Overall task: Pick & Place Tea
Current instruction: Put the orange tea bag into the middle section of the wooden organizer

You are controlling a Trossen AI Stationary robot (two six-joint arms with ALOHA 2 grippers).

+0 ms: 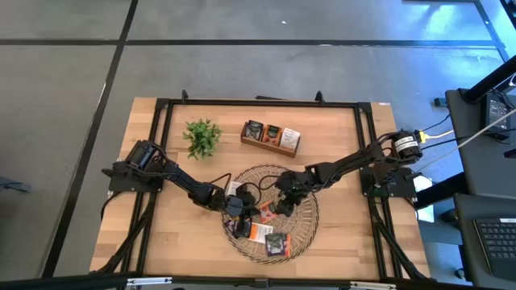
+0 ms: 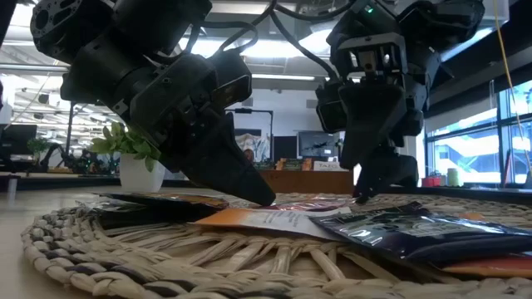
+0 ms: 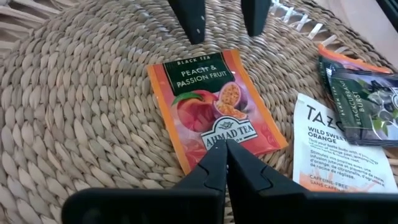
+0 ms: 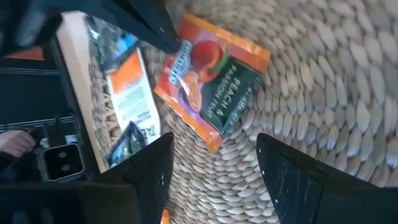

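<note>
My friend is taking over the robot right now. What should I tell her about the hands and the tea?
Left gripper: shut, tips pressed on the edge of the orange peach tea sachet, not lifting it.
Right gripper: open, hovering over the same sachet, holding nothing.
Tea: several sachets lie on the round woven tray; a few already sit in the wooden box near the plant.
Done: some tea boxed.
Left: pick up the peach sachet, then move the remaining sachets.
</note>
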